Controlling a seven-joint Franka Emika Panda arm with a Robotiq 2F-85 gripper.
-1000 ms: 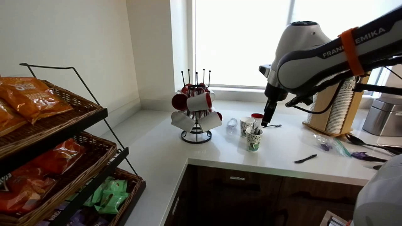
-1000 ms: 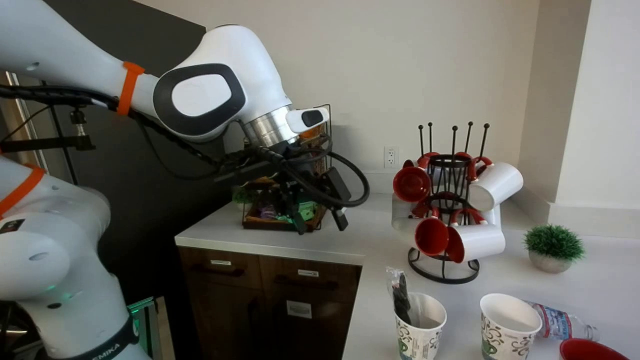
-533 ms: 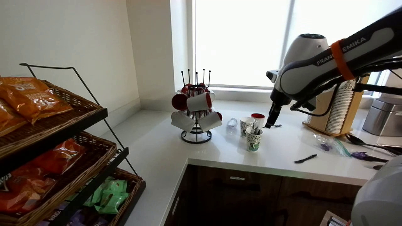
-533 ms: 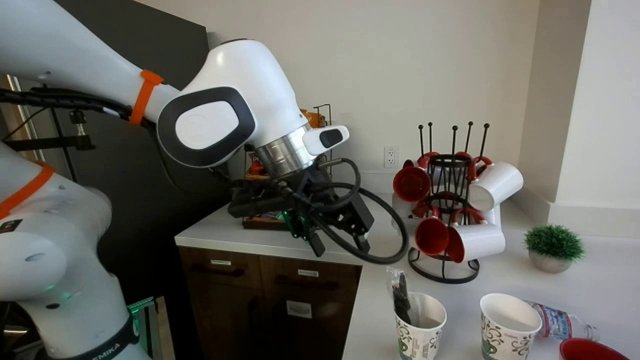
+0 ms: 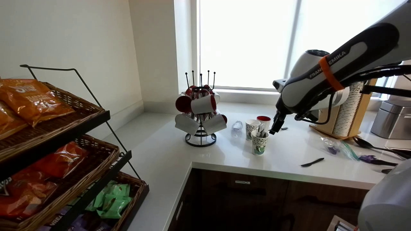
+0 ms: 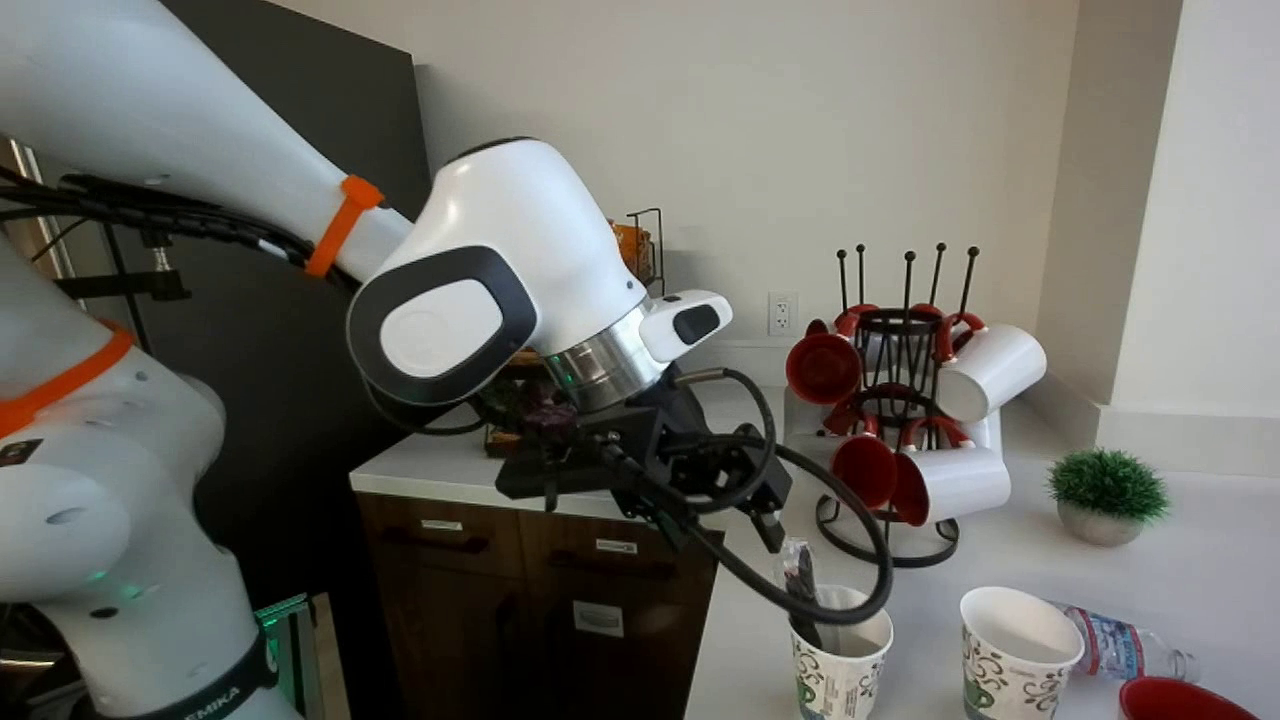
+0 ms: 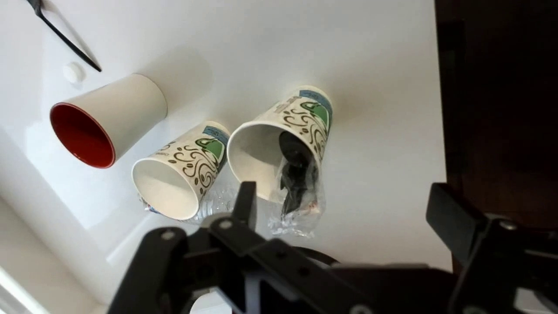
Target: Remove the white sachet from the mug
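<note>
A clear plastic packet with black cutlery (image 7: 301,187) stands tilted in a patterned paper cup (image 7: 303,115), its crinkled top sticking out over the rim. In an exterior view the packet (image 6: 797,580) leans to the side of the cup (image 6: 838,685) nearer my arm. My gripper (image 7: 343,189) is open and empty. In the wrist view the packet lies between its fingers, closer to the left one. In an exterior view the gripper (image 5: 273,131) is just beside and above the cup (image 5: 258,148). A white mug with red inside (image 7: 126,107) stands farther off. I see no separate white sachet.
A second paper cup (image 7: 192,157) stands beside the first. A plastic bottle (image 6: 1110,645) lies behind it. A rack of red-and-white mugs (image 6: 890,430) stands beyond. A black knife (image 5: 312,162) lies near the counter's front edge (image 5: 282,179). A plant (image 6: 1105,490) stands by the wall.
My gripper has come down and closer to the cup with the packet, moving down and right in an exterior view. It stays open. The cups and packet have not moved.
</note>
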